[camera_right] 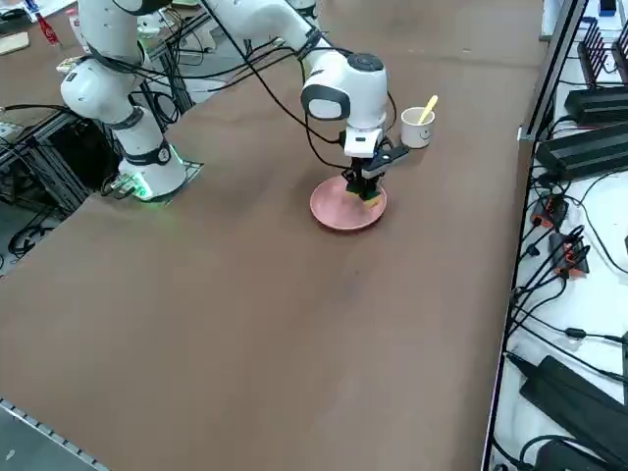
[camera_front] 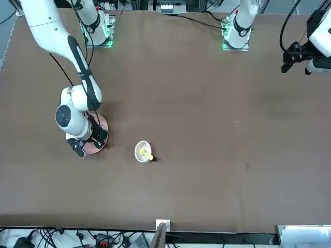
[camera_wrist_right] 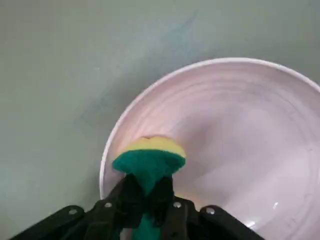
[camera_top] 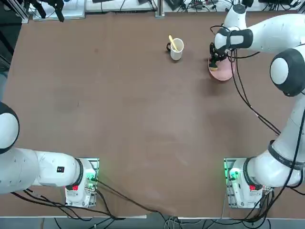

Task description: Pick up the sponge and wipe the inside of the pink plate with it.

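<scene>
Pinched hard between the right gripper's [camera_wrist_right: 147, 200] fingers, the sponge [camera_wrist_right: 148, 161] bulges out, yellow side toward the pink plate [camera_wrist_right: 235, 145], near the plate's rim. That plate sits on the table [camera_top: 119, 119], right of the white mug [camera_top: 177, 48] in the top view. For a good wipe, press lightly, sweep in arcs across the middle, and stay inside the rim so the plate doesn't slide.

Pinched sponge [camera_wrist_right: 149, 158] inside pink plate [camera_wrist_right: 260, 150]

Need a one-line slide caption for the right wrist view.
Right gripper shut on the green-and-yellow sponge, pressing it inside the round pale pink plate near its rim.
</scene>
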You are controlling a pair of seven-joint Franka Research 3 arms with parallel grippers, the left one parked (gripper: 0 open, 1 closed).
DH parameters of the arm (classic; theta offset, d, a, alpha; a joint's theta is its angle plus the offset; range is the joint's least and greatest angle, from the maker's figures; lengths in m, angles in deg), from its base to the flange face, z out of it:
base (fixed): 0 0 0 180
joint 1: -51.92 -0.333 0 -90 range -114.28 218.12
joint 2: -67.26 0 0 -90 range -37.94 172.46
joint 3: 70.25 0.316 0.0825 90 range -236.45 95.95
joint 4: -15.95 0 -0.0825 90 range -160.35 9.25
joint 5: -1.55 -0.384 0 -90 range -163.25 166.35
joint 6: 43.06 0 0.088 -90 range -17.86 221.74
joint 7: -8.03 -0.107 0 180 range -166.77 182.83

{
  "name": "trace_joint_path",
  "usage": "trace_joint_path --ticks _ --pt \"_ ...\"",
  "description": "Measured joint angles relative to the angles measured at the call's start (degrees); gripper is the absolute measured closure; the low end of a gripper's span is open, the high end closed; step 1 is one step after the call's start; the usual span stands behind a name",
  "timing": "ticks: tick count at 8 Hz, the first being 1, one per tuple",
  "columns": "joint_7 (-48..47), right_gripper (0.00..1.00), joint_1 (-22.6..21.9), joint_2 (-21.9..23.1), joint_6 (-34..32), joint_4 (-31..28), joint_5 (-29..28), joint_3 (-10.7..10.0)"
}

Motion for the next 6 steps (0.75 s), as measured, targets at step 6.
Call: trace_joint_path --ticks 6 --pt "5.09 0.90 2.72 6.70 -1.74 -10.52 0.01 -0.68"
